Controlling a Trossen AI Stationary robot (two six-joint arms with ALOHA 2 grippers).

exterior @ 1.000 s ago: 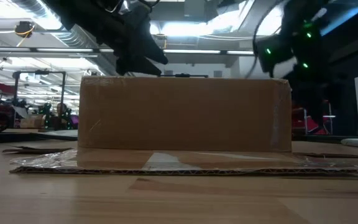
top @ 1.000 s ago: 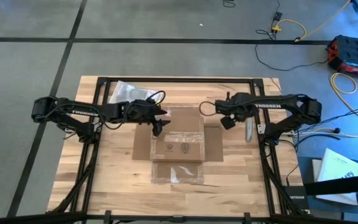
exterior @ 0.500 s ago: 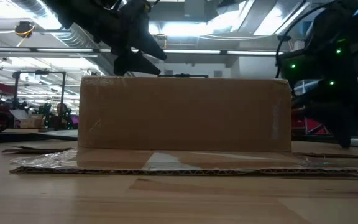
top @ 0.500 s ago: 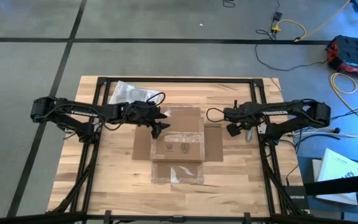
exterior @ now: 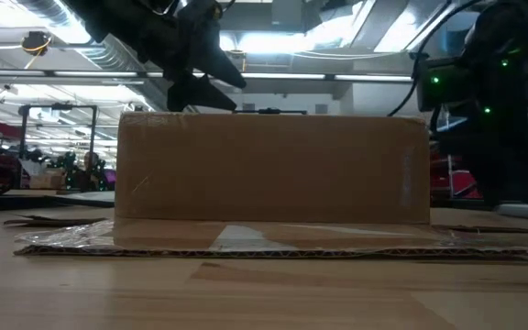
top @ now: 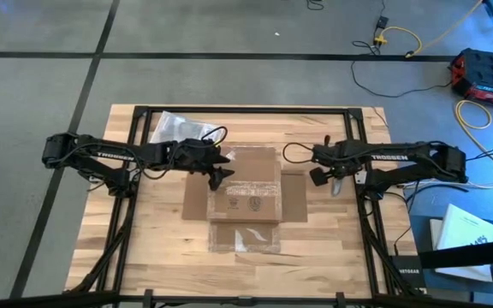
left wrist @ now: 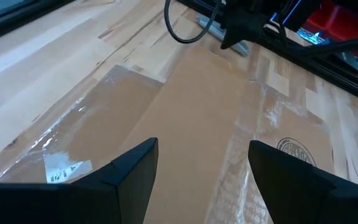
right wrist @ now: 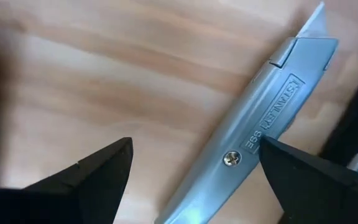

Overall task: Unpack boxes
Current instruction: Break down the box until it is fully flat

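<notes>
The brown cardboard box (top: 244, 188) stands mid-table on its bottom, with its flaps spread flat on the wood and shiny tape on them (exterior: 273, 165). My left gripper (top: 220, 176) hangs open just over the box's top at its far left corner (left wrist: 204, 158) (exterior: 195, 92). A silvery utility knife (right wrist: 253, 137) lies flat on the table to the right of the box (top: 339, 182). My right gripper (top: 318, 177) points down over it, open, one finger on either side of the knife's body (right wrist: 191, 177).
A clear plastic bag (top: 171, 125) lies at the table's far left. The black frame rails (top: 246, 109) run along the table's edges. Bare wood lies in front of the box's near flap (top: 245, 238). Cables and gear sit on the floor beyond the table.
My right gripper has moved a little toward the table's near edge and sunk toward the knife, tipping to point down, still open. The box and my left gripper have stayed in place.
</notes>
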